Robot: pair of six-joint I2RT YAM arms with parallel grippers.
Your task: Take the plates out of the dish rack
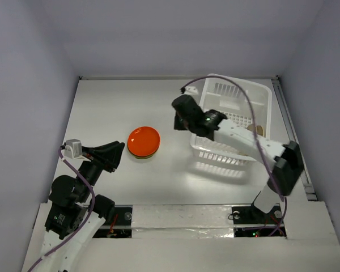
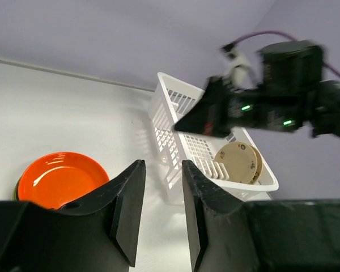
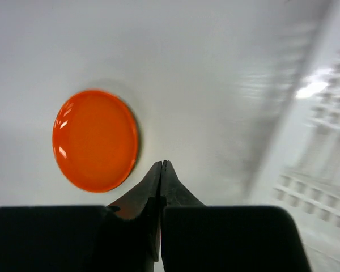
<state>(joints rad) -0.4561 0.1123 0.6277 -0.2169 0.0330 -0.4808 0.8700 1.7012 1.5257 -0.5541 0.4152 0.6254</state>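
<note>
With its jaws pressed together and empty, the right gripper (image 3: 161,170) hangs by the dish rack (image 1: 264,93) and could topple the cream plate (image 2: 237,162) unless it opens first.

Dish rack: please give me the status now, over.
Left gripper open, empty. Right gripper shut, empty. Orange plate out on table, cream plate in dish rack. Right arm crosses above rack.

**No readable writing**

No text, label, brand, number or sign can be read in any view. The cream round plate with a brown rim (image 2: 238,162), standing in the white plastic slotted dish rack (image 2: 163,113), carries a few small dark marks, too small to tell whether they are lettering.
</note>
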